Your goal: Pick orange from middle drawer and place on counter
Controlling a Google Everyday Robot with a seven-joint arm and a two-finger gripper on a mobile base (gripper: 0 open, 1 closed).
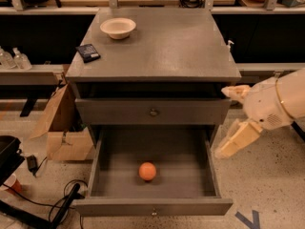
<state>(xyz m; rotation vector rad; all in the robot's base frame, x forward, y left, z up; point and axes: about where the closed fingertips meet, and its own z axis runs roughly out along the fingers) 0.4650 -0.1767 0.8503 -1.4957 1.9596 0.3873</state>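
Note:
The orange [147, 171] lies on the floor of the middle drawer [152, 207], which is pulled fully out, a little in front of its centre. The counter [167, 44] is the flat dark grey top of the cabinet above it. My gripper [233, 119] hangs at the right of the cabinet, level with the closed drawer front and just outside the open drawer's right wall. Its two cream fingers [237, 140] are spread apart and hold nothing. It is to the right of the orange and above it.
A cream bowl [117, 27] and a small dark flat object [88, 52] sit on the counter's back left. A closed drawer front with a metal knob [153, 112] is above the open drawer. A cardboard box [61, 128] and cables [57, 206] lie on the floor at left.

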